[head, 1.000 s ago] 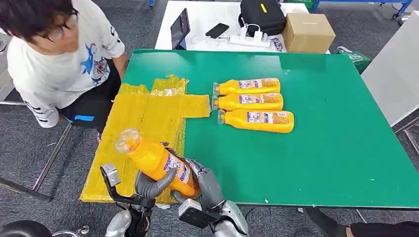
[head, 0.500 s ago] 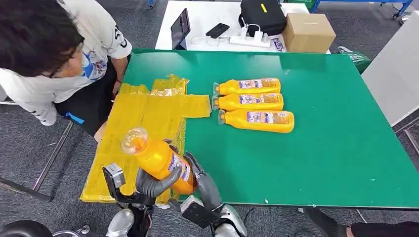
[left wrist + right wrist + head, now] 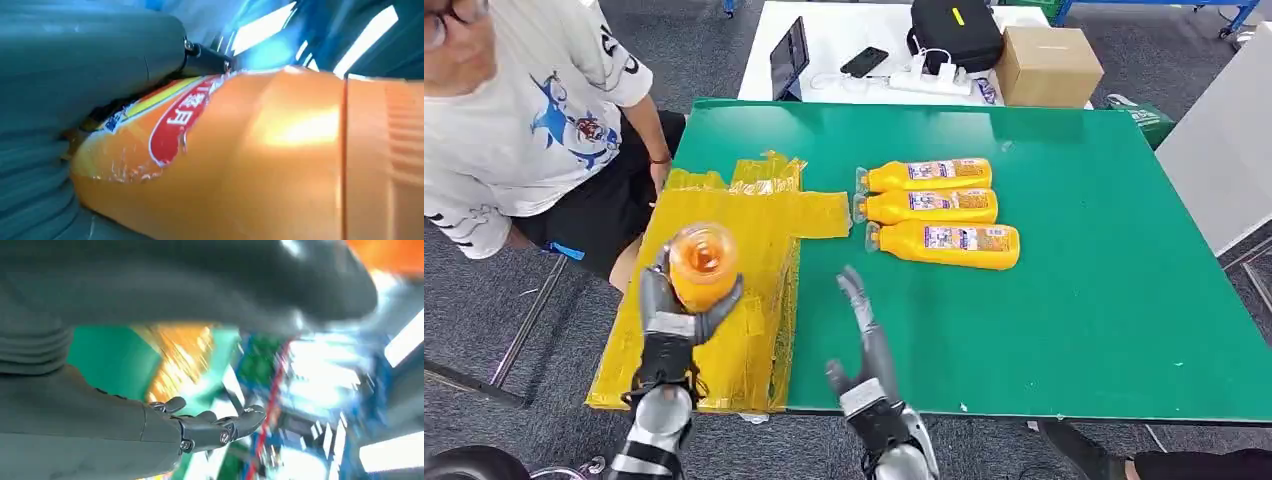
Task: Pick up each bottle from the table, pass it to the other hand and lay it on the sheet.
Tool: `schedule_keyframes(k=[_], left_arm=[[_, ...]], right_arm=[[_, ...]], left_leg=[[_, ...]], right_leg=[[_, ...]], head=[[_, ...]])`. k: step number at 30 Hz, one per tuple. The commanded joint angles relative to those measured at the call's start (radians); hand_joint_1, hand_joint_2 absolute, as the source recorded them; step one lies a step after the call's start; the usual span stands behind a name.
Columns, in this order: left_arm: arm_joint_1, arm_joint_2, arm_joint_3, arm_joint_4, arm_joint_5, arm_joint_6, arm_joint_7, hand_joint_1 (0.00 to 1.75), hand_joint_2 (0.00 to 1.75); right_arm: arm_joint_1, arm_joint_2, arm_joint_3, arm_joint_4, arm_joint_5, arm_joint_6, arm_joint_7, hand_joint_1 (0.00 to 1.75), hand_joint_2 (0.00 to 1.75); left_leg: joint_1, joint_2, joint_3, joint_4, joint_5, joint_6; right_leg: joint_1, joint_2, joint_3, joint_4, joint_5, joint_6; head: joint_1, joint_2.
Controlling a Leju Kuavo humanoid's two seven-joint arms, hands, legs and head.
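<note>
I'm gripping the bottle in my left hand | right hand spread, holding nothing | lifting it above the sheet, frame's left.

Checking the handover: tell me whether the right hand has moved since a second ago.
Yes. The right hand has let go of the bottle and shifted right, over the green table, away from the yellow sheet.

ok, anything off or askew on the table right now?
The yellow sheet is crumpled along its far edge and overhangs the green table. The three bottles lie neatly side by side, no spill. The left hand holds a fourth bottle over the sheet; the right hand holds nothing.
</note>
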Motion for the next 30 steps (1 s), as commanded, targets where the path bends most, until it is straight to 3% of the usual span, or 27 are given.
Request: schedule_keyframes(k=[1, 3, 4, 6, 7, 11, 21, 30], left_arm=[[-0.230, 0.092, 0.125, 0.327, -0.400, 0.102, 0.087, 1.75, 1.75], [-0.230, 0.092, 0.125, 0.327, -0.400, 0.102, 0.087, 1.75, 1.75], [-0.239, 0.090, 0.158, 0.358, -0.577, 0.102, 0.115, 1.75, 1.75], [-0.274, 0.133, 0.139, 0.412, -0.704, 0.102, 0.175, 1.75, 1.75], [-0.333, 0.177, 0.114, 0.536, -0.759, 0.102, 0.207, 1.75, 1.75], [-0.468, 0.259, 0.049, 0.792, -0.772, -0.002, 0.207, 1.75, 1.75], [-0.477, 0.264, 0.049, 0.806, -0.769, -0.018, 0.211, 1.75, 1.75], [-0.527, 0.314, 0.001, 0.921, -0.770, -0.190, 0.194, 1.75, 1.75]], right_arm=[[-0.013, -0.037, 0.003, -0.201, -0.058, -0.072, 0.000, 0.00, 0.00], [-0.013, -0.037, 0.003, -0.201, -0.058, -0.072, 0.000, 0.00, 0.00], [-0.017, -0.046, 0.016, -0.221, -0.085, -0.088, 0.000, 0.00, 0.00], [-0.020, -0.060, 0.032, -0.250, -0.110, -0.103, 0.000, 0.00, 0.00], [-0.018, -0.066, 0.037, -0.275, -0.118, -0.106, 0.000, 0.00, 0.00], [-0.009, -0.079, 0.046, -0.326, -0.132, -0.096, 0.000, 0.00, 0.00], [-0.007, -0.079, 0.046, -0.330, -0.133, -0.098, 0.000, 0.00, 0.00], [0.010, -0.065, 0.014, -0.272, -0.166, -0.030, 0.000, 0.00, 0.00]], left_leg=[[0.001, -0.001, 0.003, -0.001, 0.001, -0.001], [0.001, 0.000, 0.004, -0.001, 0.000, -0.002], [0.002, 0.001, 0.008, 0.000, -0.002, -0.002], [0.001, 0.002, 0.005, -0.001, -0.001, -0.002], [0.001, 0.001, 0.003, -0.001, 0.001, -0.002], [0.002, -0.002, 0.006, -0.001, 0.000, -0.003], [0.001, 0.001, 0.002, 0.000, 0.001, -0.003], [0.002, 0.002, 0.003, 0.000, 0.001, -0.004]], right_leg=[[0.001, -0.002, 0.004, -0.001, 0.000, -0.002], [0.001, 0.000, 0.004, -0.001, 0.000, -0.001], [0.003, 0.000, 0.008, -0.001, -0.002, -0.003], [0.001, 0.000, 0.005, -0.001, -0.001, -0.002], [0.001, 0.000, 0.002, 0.000, 0.000, -0.001], [0.002, -0.003, 0.007, -0.001, -0.001, -0.003], [0.001, 0.000, 0.002, 0.000, 0.000, -0.001], [0.002, 0.001, 0.003, 0.000, 0.000, -0.002]], head=[[0.000, 0.000], [0.000, 0.000], [0.000, 0.000], [0.000, 0.000], [0.000, 0.000], [0.000, 0.000], [0.000, 0.000], [0.000, 0.000]])
